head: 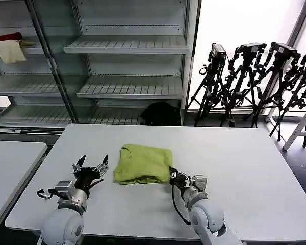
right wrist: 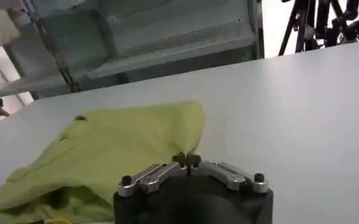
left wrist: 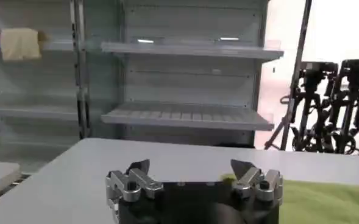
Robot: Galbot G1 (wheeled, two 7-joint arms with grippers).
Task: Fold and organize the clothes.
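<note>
One folded green T-shirt (head: 143, 164), no readable print

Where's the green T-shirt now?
Head view: folded lime-green T-shirt lies mid-table, between the open left gripper and the shut right gripper at its near right corner.

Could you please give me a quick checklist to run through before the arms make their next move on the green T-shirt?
1. T-shirt lies folded on the white table, well inside the edges: ok.
2. Fold is tidy: not ok, the near edge looks bunched and uneven.
3. Left gripper is open and apart from the shirt, on its left side: ok.
4. Right gripper is shut at the shirt's near right corner: ok.
5. Whether the right gripper pinches any cloth: cannot tell.
6. Bare table around the shirt for sliding it: ok.
</note>
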